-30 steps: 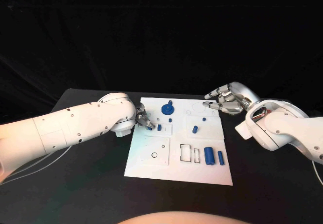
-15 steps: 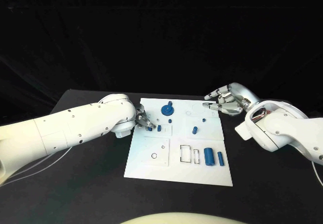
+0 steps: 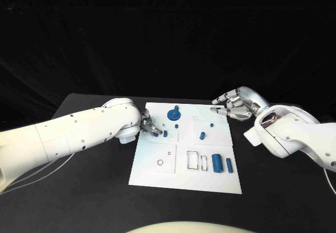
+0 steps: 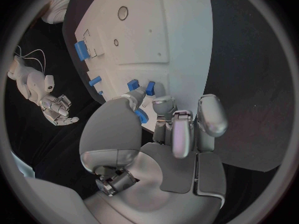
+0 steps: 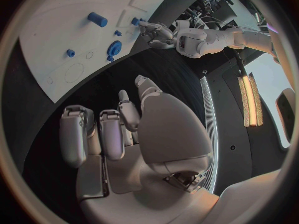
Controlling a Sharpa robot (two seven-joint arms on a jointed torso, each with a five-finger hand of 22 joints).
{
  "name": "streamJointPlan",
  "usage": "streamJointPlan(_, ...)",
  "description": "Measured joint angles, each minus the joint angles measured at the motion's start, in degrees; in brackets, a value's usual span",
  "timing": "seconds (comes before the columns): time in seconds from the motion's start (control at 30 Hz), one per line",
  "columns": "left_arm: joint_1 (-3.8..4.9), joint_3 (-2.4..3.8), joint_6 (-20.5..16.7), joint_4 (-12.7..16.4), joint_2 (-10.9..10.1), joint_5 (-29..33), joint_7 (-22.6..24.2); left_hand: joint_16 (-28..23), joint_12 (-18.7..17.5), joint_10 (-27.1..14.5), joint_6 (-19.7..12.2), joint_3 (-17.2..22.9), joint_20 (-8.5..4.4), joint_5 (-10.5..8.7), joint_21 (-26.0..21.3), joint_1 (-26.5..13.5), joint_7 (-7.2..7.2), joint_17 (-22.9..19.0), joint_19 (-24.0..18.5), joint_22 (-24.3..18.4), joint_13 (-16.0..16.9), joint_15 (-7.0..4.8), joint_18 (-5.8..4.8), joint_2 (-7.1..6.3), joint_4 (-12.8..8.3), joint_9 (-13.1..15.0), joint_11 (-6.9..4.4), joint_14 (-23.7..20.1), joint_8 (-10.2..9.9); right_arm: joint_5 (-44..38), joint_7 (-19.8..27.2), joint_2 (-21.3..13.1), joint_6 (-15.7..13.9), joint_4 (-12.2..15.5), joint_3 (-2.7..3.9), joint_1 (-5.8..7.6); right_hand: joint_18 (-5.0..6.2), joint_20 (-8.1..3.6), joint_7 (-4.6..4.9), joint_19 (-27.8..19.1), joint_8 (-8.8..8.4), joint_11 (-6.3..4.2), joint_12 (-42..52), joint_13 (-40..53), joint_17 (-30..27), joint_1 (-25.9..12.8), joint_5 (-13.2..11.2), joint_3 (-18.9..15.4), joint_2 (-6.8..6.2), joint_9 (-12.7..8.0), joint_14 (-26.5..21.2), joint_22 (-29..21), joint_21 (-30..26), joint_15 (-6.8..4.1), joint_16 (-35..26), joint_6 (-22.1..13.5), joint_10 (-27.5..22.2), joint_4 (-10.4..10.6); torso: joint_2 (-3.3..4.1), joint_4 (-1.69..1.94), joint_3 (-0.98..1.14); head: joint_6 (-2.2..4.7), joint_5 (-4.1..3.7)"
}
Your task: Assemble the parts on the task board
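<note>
1. Black tabletop (image 3: 91,189) w/ dark backdrop; I see the white task board (image 3: 183,177) lying flat mid-tabletop.
2. L hand (image 3: 149,125) sits at the board's left edge, near the far end. Its fingers (image 4: 163,105) are drawn together over two small blue parts (image 4: 141,87) there; wrist view shows fingertips right at them, a blue bit by the thumb. Can't tell if anything's actually pinched.
3. R hand (image 3: 236,104) hovers off the board's far right corner, over the tabletop. Its fingers (image 5: 101,134) are loosely curled, apart, nothing in them.
4. Round blue knob (image 3: 174,114) stands near the board's far edge, between both hands.
5. Small blue peg (image 3: 202,135) stands mid-board, w/ a tinier blue peg (image 3: 211,125) just beyond it.
6. Thick blue cylinder (image 3: 218,162) & slim blue bar (image 3: 229,164) lie side by side on the near right part of the board, just right of two black-outlined rectangular slots (image 3: 196,159).
7. Near left panel of the board has a small round hole (image 3: 161,162).
</note>
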Motion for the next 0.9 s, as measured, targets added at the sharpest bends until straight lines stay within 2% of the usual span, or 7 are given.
streamJointPlan(0.3, -0.04, 0.08, -0.14, 0.29, -0.37, 0.02, -0.03, 0.0, 0.0, 0.0, -0.01, -2.69, 0.0, 0.0, 0.0, 0.0, 0.0, -0.01, 0.0, -0.01, 0.0, 0.0, 0.0, 0.0, 1.24, -0.32, 0.0, 0.0, -0.01, 0.0, 0.0, -0.01, 0.01, -0.01, 0.0, -0.05, 0.0, 0.0, 0.0, 0.0, 0.0, 0.0, 0.0, 0.0, 0.0, 0.0, 0.0, 0.0, 0.0, -0.01, 0.0, -0.01, 0.0, 0.0, 0.0, 0.0, 0.0, 0.0, 0.0, 0.01, 0.0, -0.07, -0.04)
streamJointPlan(0.43, -0.09, 0.54, -0.44, 0.72, -0.88, 0.07, -0.1, 0.0, 0.0, 0.0, -0.01, -5.2, 0.0, 0.0, 0.0, 0.0, 0.0, -0.01, 0.0, -0.01, -0.17, 0.0, 0.0, 0.0, 2.01, -0.56, 0.0, 0.0, -0.01, 0.0, 0.0, -0.01, 0.01, -0.02, 0.0, -0.1, 0.0, 0.0, 0.0, 0.0, 0.0, 0.0, 0.0, 0.0, -0.01, 0.0, 0.0, -0.05, 0.0, -0.01, 0.0, -0.01, 0.0, 0.0, 0.0, 0.0, 0.0, 0.05, 0.0, 0.01, 0.0, -0.01, -0.09)
streamJointPlan(0.73, 0.06, 1.64, -2.61, 2.36, -1.82, 0.58, -0.2, 0.0, 0.0, -0.2, -0.01, -11.07, 0.0, 0.0, 0.0, -1.91, 0.0, -0.01, 0.0, -0.05, -0.62, 0.0, 0.0, 1.91, 2.2, -1.09, 0.2, 0.0, 0.24, 0.0, 0.0, 0.07, 0.01, -0.08, 0.0, -0.18, 0.0, 0.0, 0.0, 0.0, 0.0, 0.0, 0.0, 0.0, -0.01, 0.0, 0.0, -0.24, 0.0, -0.02, 0.0, -0.02, 0.0, 0.0, 0.0, 0.0, 0.0, 0.24, 0.0, -0.01, 0.03, 0.1, -0.02)
streamJointPlan(0.9, 0.33, 2.13, -4.09, 3.29, -2.67, 1.09, -0.19, 0.0, 0.0, -0.3, -0.03, -12.58, 0.0, 0.0, 0.0, -1.96, 0.02, -0.01, 0.0, -0.22, -1.15, 0.0, 0.0, 1.96, 2.18, -1.21, 0.3, 0.0, 0.24, 0.0, 0.0, 0.08, 0.01, -0.1, 0.0, -0.2, 0.0, 0.0, 0.0, 0.0, 0.0, 0.0, 0.0, 0.0, -0.01, 0.0, 0.0, -0.24, 0.0, -0.02, 0.0, -0.02, 0.0, 0.0, 0.0, 0.0, 0.0, 0.24, 0.0, 0.02, 0.03, 0.13, -0.07)
